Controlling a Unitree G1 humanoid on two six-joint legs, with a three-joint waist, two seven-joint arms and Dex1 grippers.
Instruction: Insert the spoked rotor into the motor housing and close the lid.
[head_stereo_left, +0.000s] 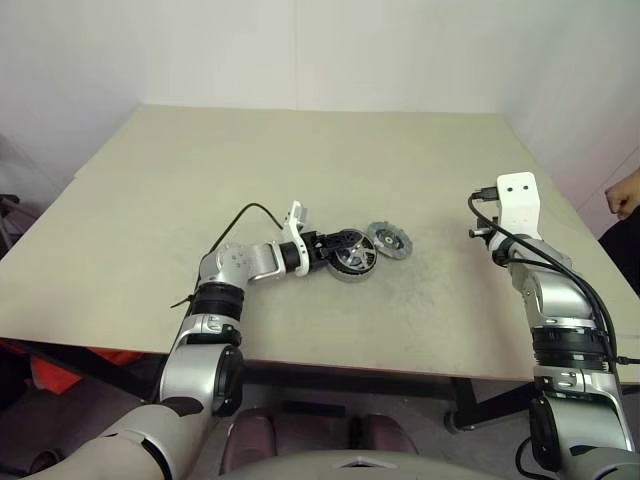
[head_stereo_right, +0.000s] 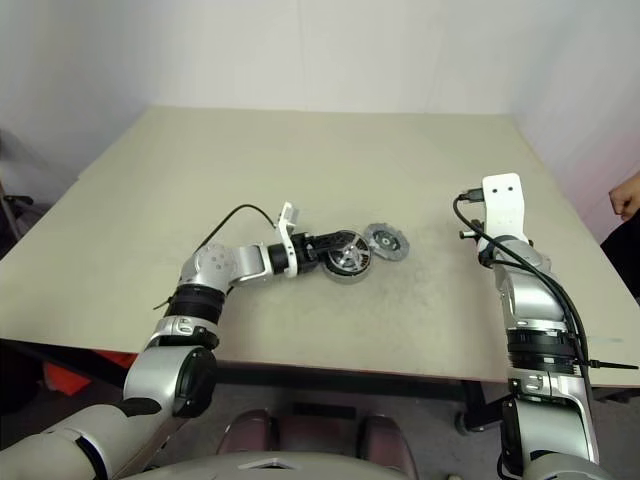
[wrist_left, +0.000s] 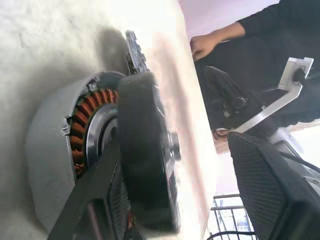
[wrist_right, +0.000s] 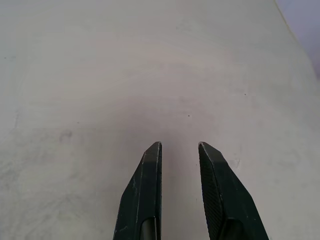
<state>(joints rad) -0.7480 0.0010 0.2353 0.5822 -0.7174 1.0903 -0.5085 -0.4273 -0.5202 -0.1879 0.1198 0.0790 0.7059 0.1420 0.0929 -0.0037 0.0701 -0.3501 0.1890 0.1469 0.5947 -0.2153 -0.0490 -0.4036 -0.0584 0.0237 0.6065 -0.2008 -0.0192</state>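
Your desk (head_stereo_left: 150, 200) is a plain beige slab with no writing on it. The motor housing (head_stereo_left: 354, 262) sits near its middle, spoked rotor (wrist_left: 145, 155) standing out over its copper-wound bore. No brand or label reads on either. Beside the housing lies the toothed grey lid (head_stereo_left: 389, 241). Your left gripper (head_stereo_left: 335, 250) has fingers spread around the rotor; your right gripper (wrist_right: 179, 150) hovers with fingers parted, grasping nothing.
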